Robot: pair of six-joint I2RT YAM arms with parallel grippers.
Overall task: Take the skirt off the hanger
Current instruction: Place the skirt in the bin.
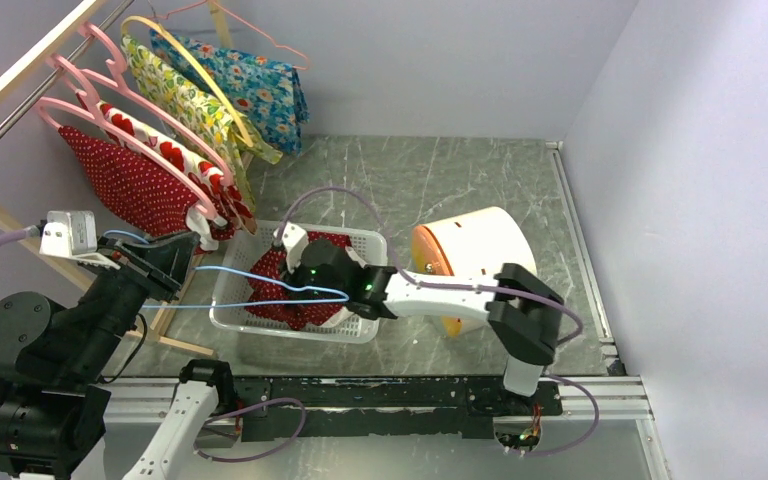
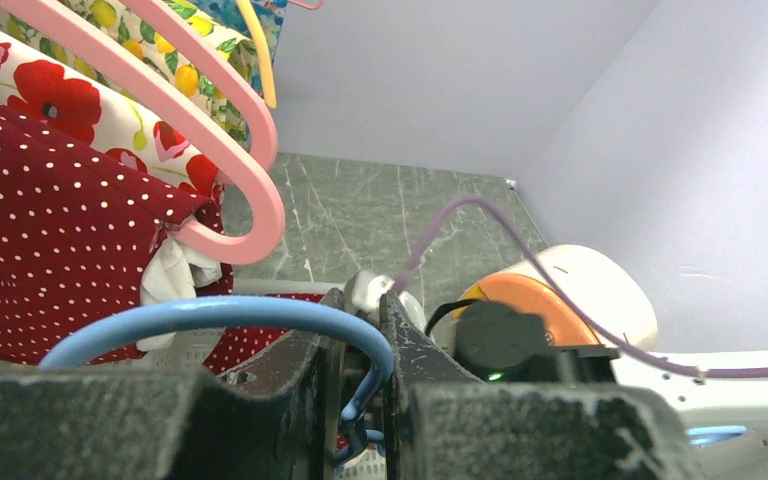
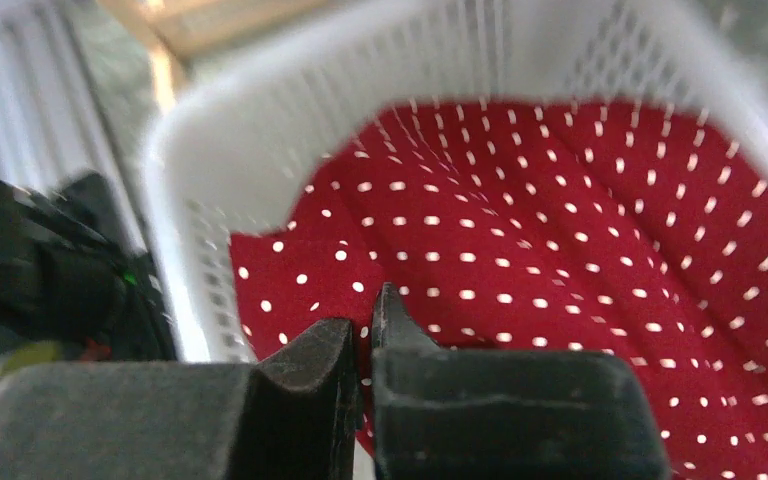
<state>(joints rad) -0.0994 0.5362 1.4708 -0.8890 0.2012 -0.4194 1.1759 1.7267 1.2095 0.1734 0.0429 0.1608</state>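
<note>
A thin blue wire hanger [image 1: 230, 268] is held level over a white mesh basket [image 1: 365, 240]. My left gripper [image 1: 182, 262] is shut on it; in the left wrist view the blue wire [image 2: 210, 315] curves down between the fingers of that gripper [image 2: 360, 300]. The red white-dotted skirt [image 1: 275, 305] lies bunched in the basket, below the hanger. My right gripper [image 1: 310, 275] is down in the basket. In the right wrist view its jaws [image 3: 365, 330] are closed to a slit with skirt [image 3: 560, 220] fabric in it, inside the basket [image 3: 260, 90].
A wooden rack [image 1: 20, 70] at upper left carries pink hangers [image 1: 110, 95] and a yellow one, with a red dotted, a poppy-print, a yellow floral and a blue floral garment. A white and orange round container [image 1: 470, 250] lies right of the basket. Lilac walls close in at back and right.
</note>
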